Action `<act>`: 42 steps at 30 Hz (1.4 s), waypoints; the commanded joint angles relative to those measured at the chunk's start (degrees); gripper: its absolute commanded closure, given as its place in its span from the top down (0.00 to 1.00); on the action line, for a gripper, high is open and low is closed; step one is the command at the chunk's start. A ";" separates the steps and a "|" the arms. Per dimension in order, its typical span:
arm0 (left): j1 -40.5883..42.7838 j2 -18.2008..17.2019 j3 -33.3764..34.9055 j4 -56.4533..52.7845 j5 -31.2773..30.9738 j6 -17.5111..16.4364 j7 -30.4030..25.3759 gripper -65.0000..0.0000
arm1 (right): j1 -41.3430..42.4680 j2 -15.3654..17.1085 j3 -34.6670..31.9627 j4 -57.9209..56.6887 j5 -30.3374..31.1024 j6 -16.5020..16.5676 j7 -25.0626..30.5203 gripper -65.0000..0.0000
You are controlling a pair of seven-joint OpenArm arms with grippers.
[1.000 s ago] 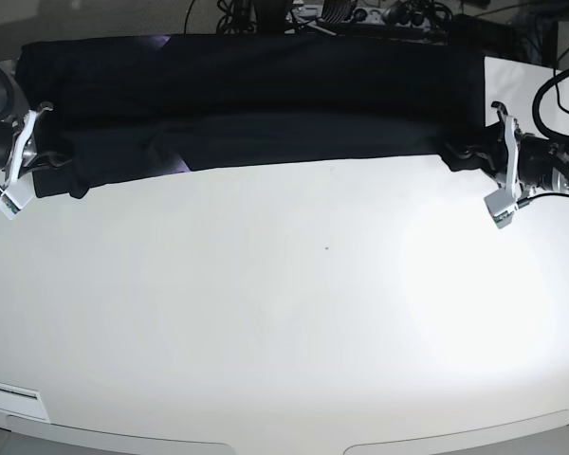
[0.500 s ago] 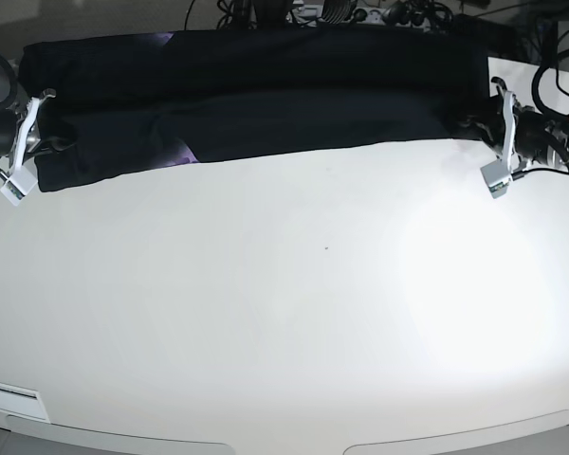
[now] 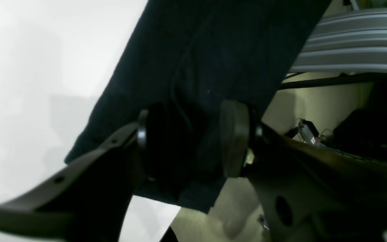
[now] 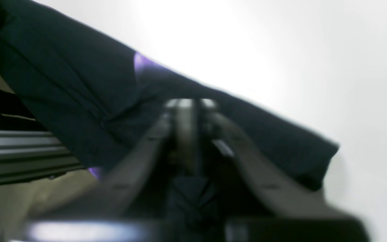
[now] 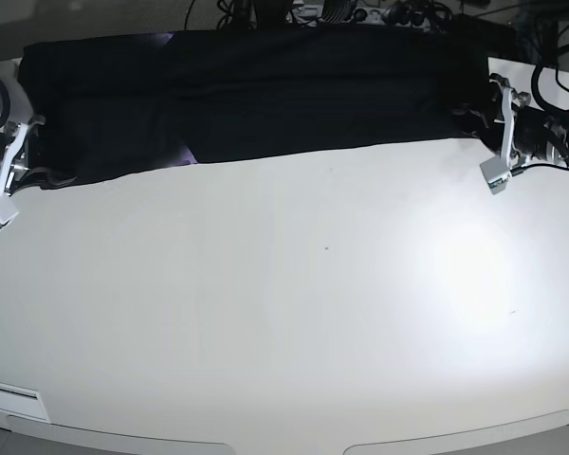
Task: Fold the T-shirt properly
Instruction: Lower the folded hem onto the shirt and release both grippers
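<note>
Black T-shirt [image 5: 256, 90] now folded lengthwise along surface [image 5: 284, 313] far edge. I see left end effector [image 3: 193, 137] released; right end effector [image 4: 186, 104] clenched (cloth apparently pinched).

One black T-shirt [image 5: 266, 95], one white table [image 5: 294, 313], two claws: left claw [image 5: 498, 133], right claw [image 5: 9, 171].

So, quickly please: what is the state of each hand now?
Left hand: open, pads on both sides of the T-shirt edge.
Right hand: shut.
</note>
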 commanded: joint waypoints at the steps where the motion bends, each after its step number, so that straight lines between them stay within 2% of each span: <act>1: -0.68 -1.55 -0.76 0.63 -0.99 -0.45 -1.14 0.45 | 0.15 -0.55 0.48 0.92 1.65 0.12 1.11 0.00; 6: -0.68 -1.55 -0.76 0.63 -0.99 -0.45 -1.73 0.45 | -2.14 -10.03 0.46 0.85 1.65 0.12 -0.50 0.00; 11: -0.68 -1.55 -0.76 0.63 -0.99 -0.45 -1.75 0.45 | -4.57 -14.12 0.46 0.85 1.29 0.12 -0.22 0.00; 14: -0.68 -1.53 -0.76 0.63 -0.99 -0.45 -1.77 0.45 | -6.56 -16.00 0.17 0.59 -7.04 0.12 5.86 0.00; 16: -0.68 -1.53 -0.76 0.63 -0.99 -0.45 -1.77 0.45 | -7.91 -17.05 -0.66 0.26 -15.02 0.12 11.52 0.00; 20: -0.70 -1.55 -0.76 0.63 -0.99 -0.45 -2.19 0.45 | -8.04 -17.35 -5.09 -1.38 -31.45 0.12 17.81 0.00; 25: -0.70 -1.55 -0.85 0.63 -0.99 -0.45 -2.60 0.45 | -8.04 -17.38 -11.32 -1.90 -42.05 0.12 19.56 0.00; 27: -0.70 -1.53 -1.33 0.63 -0.99 -0.45 -2.62 0.45 | -8.07 -17.38 -13.57 -1.90 -48.30 -4.15 22.14 0.00; 31: -0.68 -1.53 -4.35 0.63 -0.99 -0.45 -2.62 0.45 | -7.98 -17.38 -14.78 -1.90 -57.70 -18.16 28.98 0.00; 37: -0.66 -1.53 -11.28 0.63 -0.99 -0.45 -3.06 0.45 | -6.69 -17.44 -14.73 -1.88 -63.89 -38.14 29.14 0.00; 40: -0.66 -1.51 -13.55 0.63 -0.99 -0.45 -3.08 0.45 | -6.01 -18.67 -14.71 -1.84 -67.23 -42.42 28.39 0.00; 42: -0.66 -1.36 -14.25 0.63 -0.99 0.00 -3.17 0.45 | -5.35 -19.82 -14.71 -1.84 -69.40 -44.11 27.65 0.00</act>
